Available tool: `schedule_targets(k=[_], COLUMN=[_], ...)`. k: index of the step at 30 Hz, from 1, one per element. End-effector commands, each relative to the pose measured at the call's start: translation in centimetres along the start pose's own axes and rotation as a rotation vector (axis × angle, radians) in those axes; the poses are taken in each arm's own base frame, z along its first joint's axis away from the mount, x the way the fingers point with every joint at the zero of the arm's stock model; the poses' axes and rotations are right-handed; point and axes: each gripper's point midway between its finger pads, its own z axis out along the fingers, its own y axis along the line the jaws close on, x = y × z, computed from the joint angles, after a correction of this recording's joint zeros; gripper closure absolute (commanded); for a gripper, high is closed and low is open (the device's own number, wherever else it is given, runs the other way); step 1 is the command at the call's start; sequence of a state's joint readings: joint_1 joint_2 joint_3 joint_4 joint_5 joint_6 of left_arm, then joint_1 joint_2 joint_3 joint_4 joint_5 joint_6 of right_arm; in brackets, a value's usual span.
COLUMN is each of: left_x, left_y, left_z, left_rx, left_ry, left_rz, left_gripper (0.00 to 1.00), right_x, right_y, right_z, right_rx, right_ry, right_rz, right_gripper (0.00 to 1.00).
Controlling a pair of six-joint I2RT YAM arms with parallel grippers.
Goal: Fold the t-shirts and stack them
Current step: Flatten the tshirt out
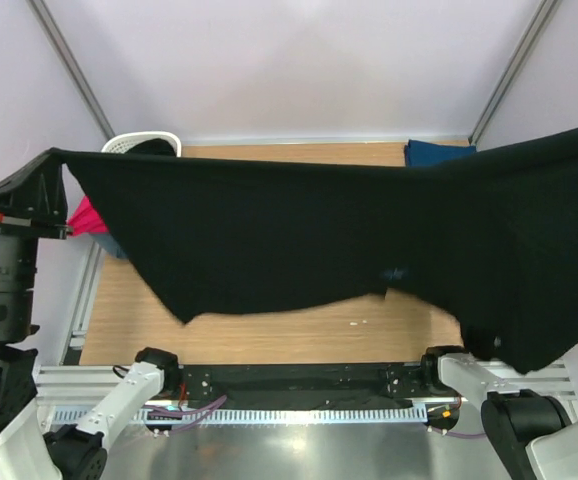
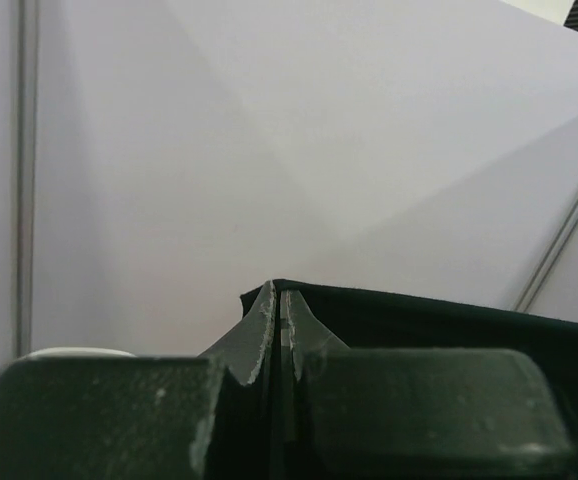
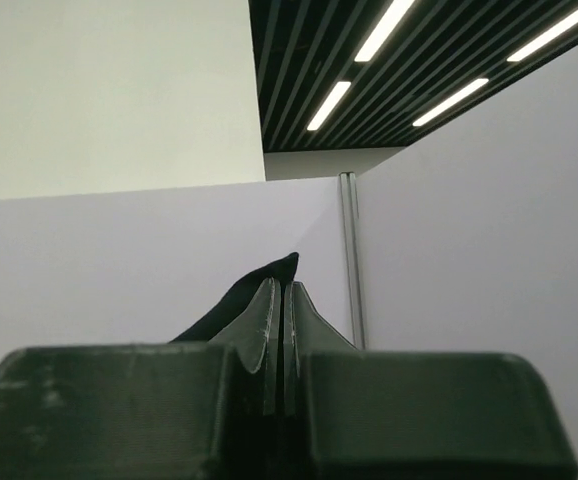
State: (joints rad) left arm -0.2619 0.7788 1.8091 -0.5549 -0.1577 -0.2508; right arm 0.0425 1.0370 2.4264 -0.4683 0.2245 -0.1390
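A large black t-shirt (image 1: 299,235) hangs stretched wide above the wooden table (image 1: 269,335), a tiny blue mark (image 1: 396,272) near its lower edge. My left gripper (image 1: 57,160) is raised at the far left and shut on one top corner. In the left wrist view that gripper (image 2: 279,292) pinches the black cloth (image 2: 419,320), which runs off to the right. My right gripper (image 3: 281,287) is shut on the other corner, a black tip of cloth (image 3: 259,283) poking past its fingers; it lies outside the top view. A navy t-shirt (image 1: 437,152) lies at the back right. A magenta-red t-shirt (image 1: 86,215) shows at the left.
A white lattice laundry basket (image 1: 141,143) stands at the back left, partly behind the hanging shirt. Metal frame posts rise at both back corners. The arm bases (image 1: 149,375) sit along the near edge with a cable rail between them.
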Motion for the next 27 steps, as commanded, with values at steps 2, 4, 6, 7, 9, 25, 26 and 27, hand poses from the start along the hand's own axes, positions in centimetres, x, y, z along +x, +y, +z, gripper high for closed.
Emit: schedule_targets(k=[2, 4, 6, 7, 9, 25, 26, 27], left_x=[1.4, 3.1, 5.1, 6.0, 8.9, 36.9, 39.5, 40.7], left_y=[2.5, 2.8, 3.4, 3.7, 4.4, 12.2, 13.3, 13.7], left_z=[1.3, 2.8, 4.8, 5.7, 8.5, 19.1, 19.6, 19.9], left_rx=[-0.136, -0.157, -0.192, -0.206, -0.24, -0.464, -0.483, -0.49], left_ry=[0.073, 0.115, 0.162, 0.181, 0.238, 0.639, 0.663, 0.672], left_rz=[0.079, 0.09, 0.113, 0.128, 0.164, 0.293, 0.293, 0.292], left_gripper=[1.0, 1.0, 1.0, 1.0, 1.0, 1.0, 1.0, 1.0], right_x=[7.7, 9.2, 11.6, 12.4, 16.0, 55.0, 58.2, 60.3], right_y=[1.5, 1.4, 1.4, 1.2, 1.2, 4.3, 4.3, 4.4], right_z=[3.2, 3.8, 5.0, 5.5, 7.0, 3.7, 2.5, 1.4], right_rx=[-0.032, -0.019, 0.004, 0.016, 0.051, -0.005, -0.01, -0.013], right_ry=[0.171, 0.198, 0.238, 0.248, 0.307, 0.825, 0.87, 0.9], right_rz=[-0.102, -0.123, -0.143, -0.166, -0.2, -0.333, -0.342, -0.346], right_gripper=[0.99, 0.99, 0.99, 0.99, 0.99, 0.99, 0.99, 0.99])
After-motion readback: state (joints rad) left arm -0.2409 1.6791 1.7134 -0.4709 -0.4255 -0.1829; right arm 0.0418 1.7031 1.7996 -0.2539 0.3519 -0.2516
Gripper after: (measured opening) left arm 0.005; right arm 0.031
